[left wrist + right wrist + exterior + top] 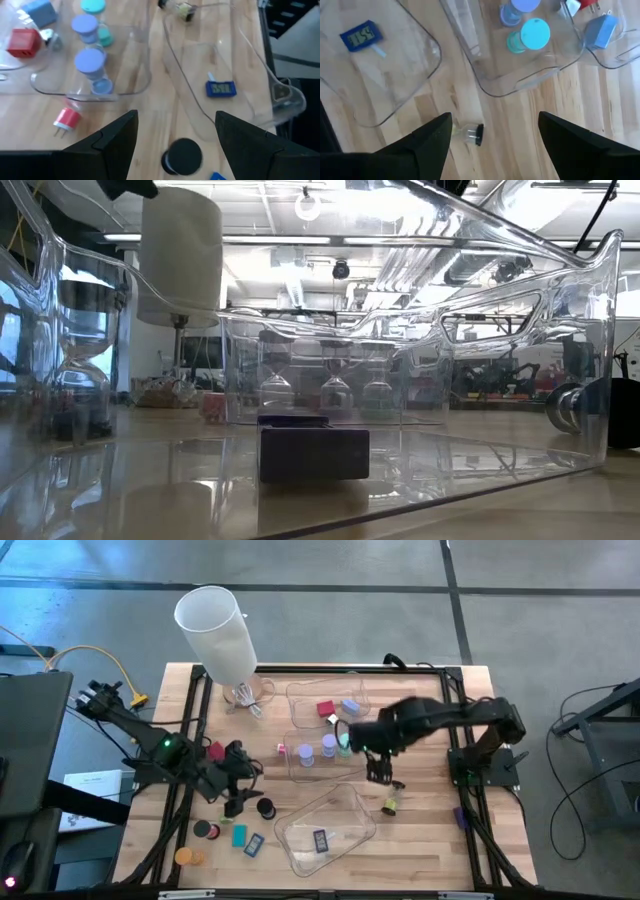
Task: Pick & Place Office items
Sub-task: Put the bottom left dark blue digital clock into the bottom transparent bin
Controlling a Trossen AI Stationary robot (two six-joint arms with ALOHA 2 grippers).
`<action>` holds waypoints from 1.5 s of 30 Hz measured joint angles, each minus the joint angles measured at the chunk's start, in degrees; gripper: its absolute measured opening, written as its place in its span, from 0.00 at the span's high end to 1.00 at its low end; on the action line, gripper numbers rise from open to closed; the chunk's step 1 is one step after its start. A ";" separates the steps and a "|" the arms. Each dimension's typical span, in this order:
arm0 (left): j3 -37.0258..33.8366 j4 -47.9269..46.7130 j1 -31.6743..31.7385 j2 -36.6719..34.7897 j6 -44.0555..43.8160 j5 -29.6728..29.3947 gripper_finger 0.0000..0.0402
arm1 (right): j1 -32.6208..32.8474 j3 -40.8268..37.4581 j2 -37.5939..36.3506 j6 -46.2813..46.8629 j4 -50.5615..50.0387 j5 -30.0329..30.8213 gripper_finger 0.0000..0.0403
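Note:
Office items are spread over the table and three clear trays. My left gripper (pixel 242 790) (pixel 176 135) stands open above the table's left part, with a black short cylinder (pixel 182 156) (pixel 265 808) on the wood just ahead of its fingers. Near the middle, my right gripper (pixel 378 772) (pixel 495 130) points down, open, over a small clear piece with a black cap (pixel 470 133) (pixel 390 806) lying on the wood. The near tray (pixel 345 802) holds a flat blue rectangle (pixel 320 839) (pixel 361 36). Lilac cylinders (pixel 90 62) and a teal one (pixel 535 34) stand in the middle tray.
The far tray (pixel 300 692) holds a red block (pixel 326 710) and a blue block (pixel 350 706). A red plug (pixel 66 120), plus teal (pixel 238 835), blue (pixel 254 845) and orange (pixel 185 856) pieces, lie on the left. A white lamp shade (pixel 215 630) stands far left.

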 joint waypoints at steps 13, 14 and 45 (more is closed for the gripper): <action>0.00 0.01 -3.72 1.52 -2.88 8.58 0.36 | 22.22 -8.70 0.00 24.36 1.89 22.68 0.29; 0.00 0.05 -4.03 1.60 -3.05 9.55 0.36 | 23.65 -9.70 0.00 25.97 3.39 23.28 0.29; 0.00 -7.19 -10.34 7.23 -2.00 13.19 0.36 | 30.79 -21.29 0.06 40.25 29.86 27.54 0.29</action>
